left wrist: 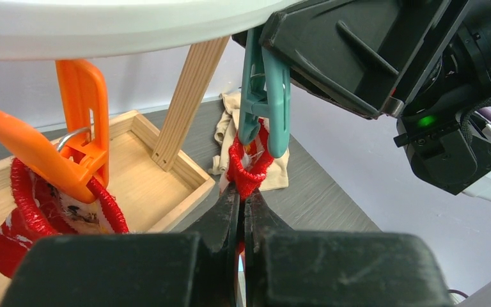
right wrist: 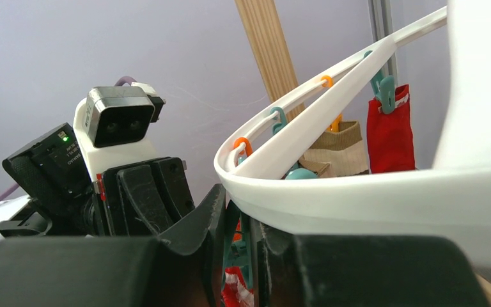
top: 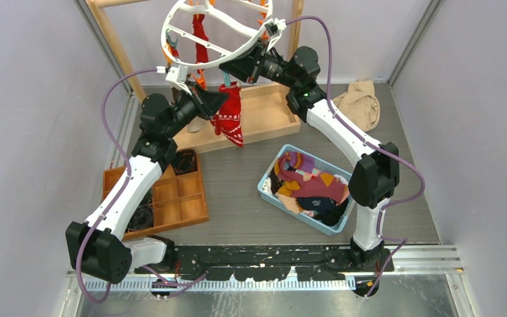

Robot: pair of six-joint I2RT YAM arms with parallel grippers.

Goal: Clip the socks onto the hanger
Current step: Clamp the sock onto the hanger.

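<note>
Neighbouring sock (left wrist: pixel 32 211): was found clipped in an orange clip (left wrist: pixel 83 115), hung from the hanger (left wrist: pixel 102 25) at the far left of the left wrist view.
Left gripper (left wrist: pixel 241 203): was seen fully closed, its tips pinched on the cuff of the red sock (left wrist: pixel 248 167).
Red sock: was held up just under the white ring, with its ribbed cuff raised into the mouth of the teal clip (left wrist: pixel 267 96).
Right gripper (right wrist: pixel 238 220): was drawn in to a narrow gap, clamped on the teal clip's upper end beneath the ring.
Remaining socks (top: pixel 307 185): were seen heaped in the blue basket (top: pixel 266 188), well apart from the hanger.
Handling: the sock was judged light, soft and floppy, and apt to sag or slip if taken mid-body.
Best hold: the thicker ribbed cuff, taken close to its edge, was judged the surest grip.
Clip: was judged stiff and springy, best squeezed at its tail.
</note>
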